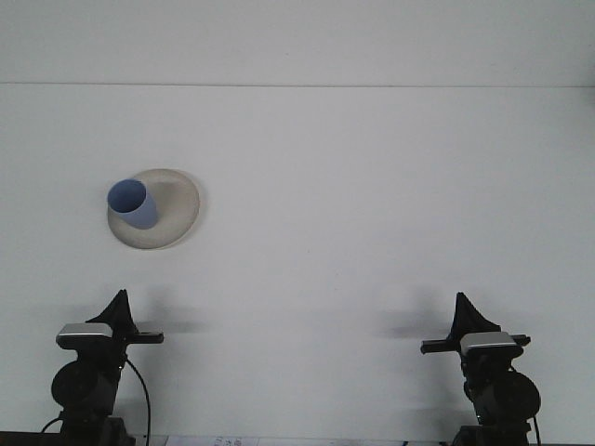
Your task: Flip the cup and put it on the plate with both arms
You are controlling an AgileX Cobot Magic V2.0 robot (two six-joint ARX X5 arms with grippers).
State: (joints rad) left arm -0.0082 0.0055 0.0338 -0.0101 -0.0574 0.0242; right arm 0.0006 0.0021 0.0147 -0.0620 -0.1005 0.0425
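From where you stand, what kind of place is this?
Probably a robot test bench: a bare white table, two arms with the left gripper and right gripper, and only a blue cup on a plate.

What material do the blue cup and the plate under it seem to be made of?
The cup looks like plastic: even pale blue, matte, with no glare. The plate looks like glazed ceramic or melamine: a smooth off-white surface with a soft sheen on its rim. At this distance, neither material is certain.
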